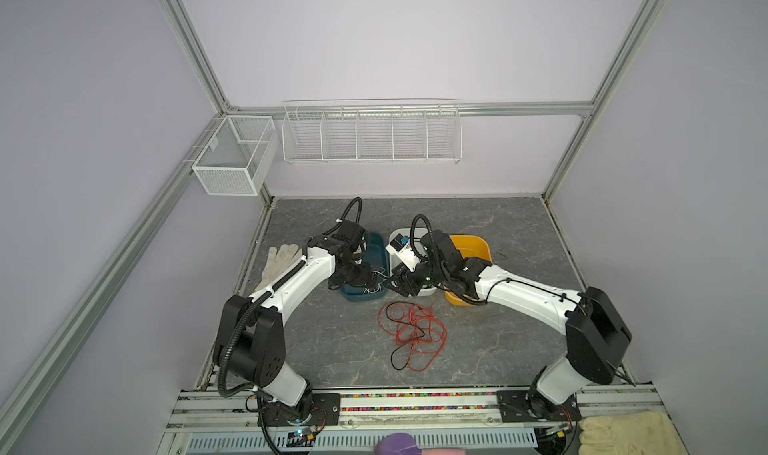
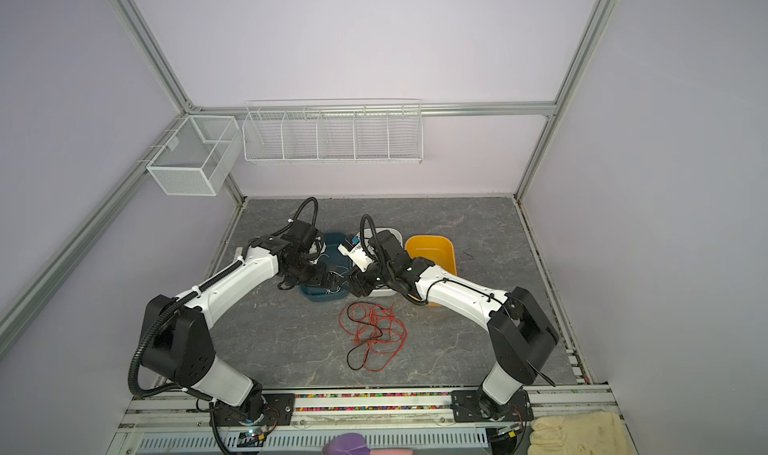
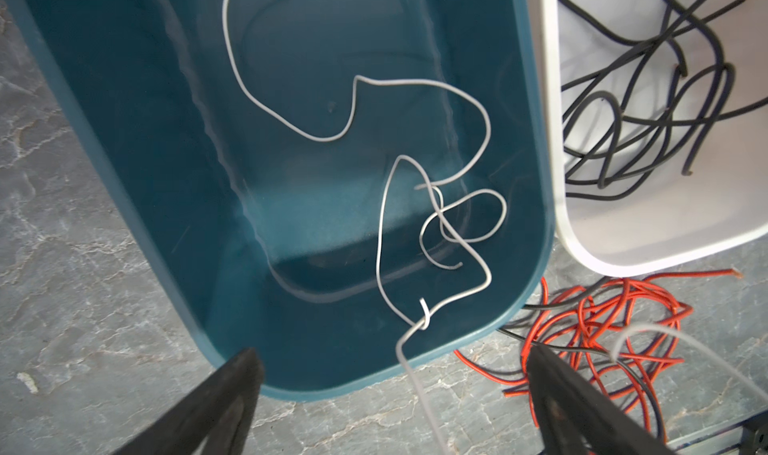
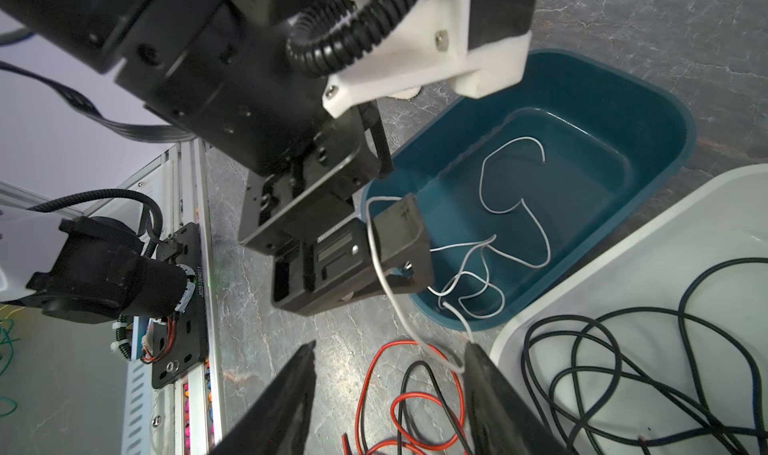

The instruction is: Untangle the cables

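The cables (image 1: 411, 332) are part-sorted: white cable (image 3: 352, 108) and black cables (image 3: 600, 95) binned, centre-frame red tangle (image 2: 374, 332) on the desk (image 1: 498, 224) pending; left gripper (image 3: 392, 351) and right gripper (image 4: 390, 345) gape.

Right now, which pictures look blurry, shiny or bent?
In both top views light is soft and the frame posts splay outward; in the left wrist view the white wire blurs near the lens and the teal bin has sheen; in the right wrist view the right pincer's fingers are soft-edged.

White cable (image 3: 417, 384) blurs, leaving the frame; right arm (image 1: 519, 293) hides most of white bin (image 1: 429, 292).
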Motion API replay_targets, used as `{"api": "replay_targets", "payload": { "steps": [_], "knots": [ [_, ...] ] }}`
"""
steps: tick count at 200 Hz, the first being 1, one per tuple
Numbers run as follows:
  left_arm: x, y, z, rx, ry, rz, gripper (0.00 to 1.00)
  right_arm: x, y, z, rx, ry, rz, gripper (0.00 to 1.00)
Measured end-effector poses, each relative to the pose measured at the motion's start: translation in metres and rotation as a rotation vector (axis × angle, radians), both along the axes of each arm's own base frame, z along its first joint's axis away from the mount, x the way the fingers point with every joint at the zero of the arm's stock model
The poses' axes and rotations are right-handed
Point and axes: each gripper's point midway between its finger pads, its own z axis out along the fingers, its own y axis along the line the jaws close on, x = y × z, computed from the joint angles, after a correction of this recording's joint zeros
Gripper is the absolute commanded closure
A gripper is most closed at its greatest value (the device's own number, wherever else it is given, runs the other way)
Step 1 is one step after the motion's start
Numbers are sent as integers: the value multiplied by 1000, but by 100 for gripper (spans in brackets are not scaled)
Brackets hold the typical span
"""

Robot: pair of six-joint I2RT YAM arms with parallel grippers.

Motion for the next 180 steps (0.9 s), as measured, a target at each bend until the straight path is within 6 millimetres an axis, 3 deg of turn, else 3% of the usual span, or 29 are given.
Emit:
{"api": "replay_targets", "payload": {
  "steps": [21,68,94,139,180],
  "knots": [
    [0,0,0,0,0,0,1,3,2,-2,-2,-11,12,65],
    [-1,-2,0,-9,5,-6,1,5,8,-14,-3,13,40,78],
    [-1,-2,0,-13,6,-8,1,4,10,-14,-2,11,51,93],
    [-3,-5,0,-12,6,-26,1,9,11,-5,10,-10,47,93],
    [-12,-10,-3,7,7,-61,1,29,13,20,30,-46,16,93]
  ]
}}
